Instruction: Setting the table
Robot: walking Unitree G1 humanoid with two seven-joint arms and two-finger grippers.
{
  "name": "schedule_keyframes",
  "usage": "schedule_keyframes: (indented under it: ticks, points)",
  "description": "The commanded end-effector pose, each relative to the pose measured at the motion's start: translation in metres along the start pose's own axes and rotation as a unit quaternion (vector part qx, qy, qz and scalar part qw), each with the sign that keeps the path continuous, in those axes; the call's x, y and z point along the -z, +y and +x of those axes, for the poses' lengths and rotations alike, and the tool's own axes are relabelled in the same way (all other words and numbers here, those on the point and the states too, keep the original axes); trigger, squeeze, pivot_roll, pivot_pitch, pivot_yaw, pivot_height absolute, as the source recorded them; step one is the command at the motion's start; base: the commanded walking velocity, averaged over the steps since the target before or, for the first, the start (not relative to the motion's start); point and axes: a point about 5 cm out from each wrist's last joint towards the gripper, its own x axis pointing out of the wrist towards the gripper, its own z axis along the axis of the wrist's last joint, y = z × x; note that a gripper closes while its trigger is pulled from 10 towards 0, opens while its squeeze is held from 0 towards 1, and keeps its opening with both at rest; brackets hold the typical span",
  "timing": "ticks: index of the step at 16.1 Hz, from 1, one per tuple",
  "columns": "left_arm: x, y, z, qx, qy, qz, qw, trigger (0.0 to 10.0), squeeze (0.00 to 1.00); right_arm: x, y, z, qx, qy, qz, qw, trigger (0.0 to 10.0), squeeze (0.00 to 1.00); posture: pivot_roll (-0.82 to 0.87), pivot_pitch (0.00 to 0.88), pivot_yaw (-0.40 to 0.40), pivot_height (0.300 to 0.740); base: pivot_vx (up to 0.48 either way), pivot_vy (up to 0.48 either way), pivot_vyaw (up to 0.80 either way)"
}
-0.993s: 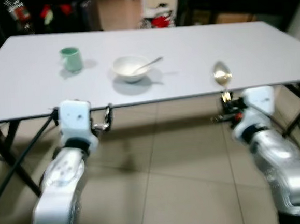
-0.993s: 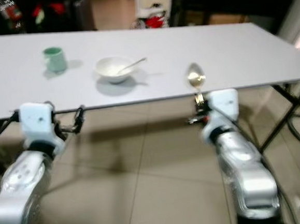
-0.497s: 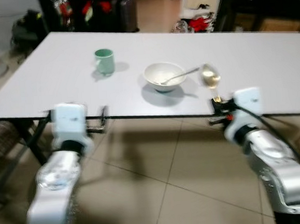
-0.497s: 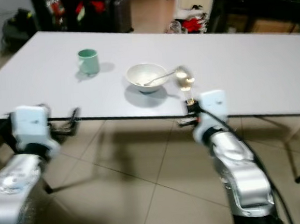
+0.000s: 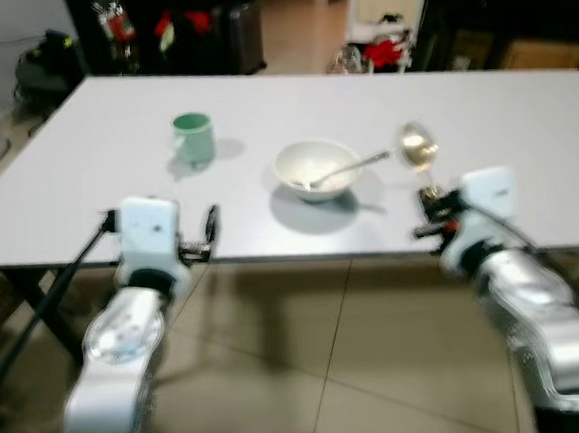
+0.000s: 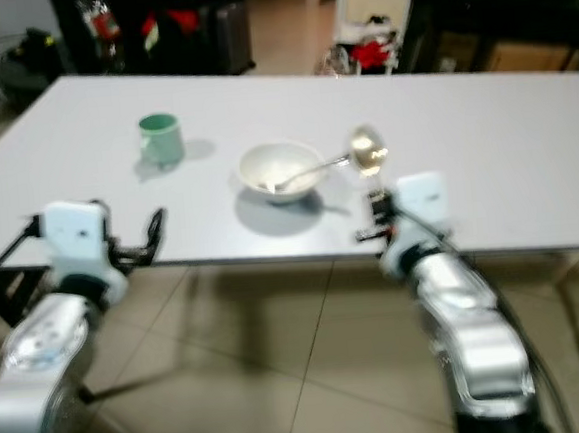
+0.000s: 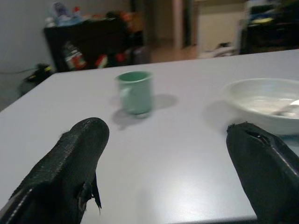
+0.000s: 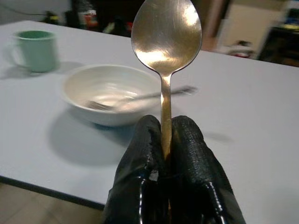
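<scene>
L gripper (image 7: 168, 163) fingers spread, empty, at near edge of table (image 5: 522, 108). Green mug (image 5: 192, 137) & white bowl (image 5: 316, 168) w/ utensil already set. R gripper (image 8: 166, 140) clamps gold spoon (image 8: 166, 35) upright, just right of bowl; judged: spoon not yet placed.

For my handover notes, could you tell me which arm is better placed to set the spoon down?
The right: its pincer already grips the spoon upright beside the bowl; the left pincer is open.
</scene>
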Motion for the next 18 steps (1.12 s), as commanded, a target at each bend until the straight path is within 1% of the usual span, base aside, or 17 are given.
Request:
schedule_keyframes:
  ticks: [1, 12, 14, 15, 18]
  points:
    - [-0.004, -0.006, 0.002, 0.012, -0.006, -0.001, 1.0, 10.0, 0.11, -0.005, -0.011, -0.003, 0.019, -0.013, -0.011, 1.0, 10.0, 0.0, -0.06, 0.013, -0.042, 0.74, 0.375, 0.0, 0.0]
    - [-0.008, -0.004, 0.007, 0.02, -0.01, 0.009, 1.0, 10.0, 0.11, -0.006, -0.008, -0.002, 0.008, -0.02, -0.015, 1.0, 10.0, 0.0, -0.06, 0.008, -0.024, 0.74, 0.373, 0.0, 0.0]
    - [-0.007, -0.002, 0.008, 0.018, -0.006, 0.019, 1.0, 10.0, 0.09, -0.009, -0.003, 0.0, -0.024, -0.022, -0.034, 0.999, 10.0, 0.0, -0.06, 0.004, -0.017, 0.74, 0.0, 0.0, 0.0]
    - [-0.005, -0.001, 0.009, 0.024, 0.003, 0.034, 0.999, 10.0, 0.07, -0.011, -0.002, 0.002, -0.049, -0.021, -0.055, 0.997, 10.0, 0.0, -0.05, 0.0, -0.011, 0.74, 0.0, 0.0, 0.0]
    - [-0.007, -0.006, 0.011, 0.094, -0.003, 0.06, 0.994, 10.0, 0.08, -0.023, -0.001, 0.015, -0.128, -0.001, -0.105, 0.986, 10.0, 0.0, -0.05, 0.0, -0.01, 0.74, 0.0, 0.0, 0.0]
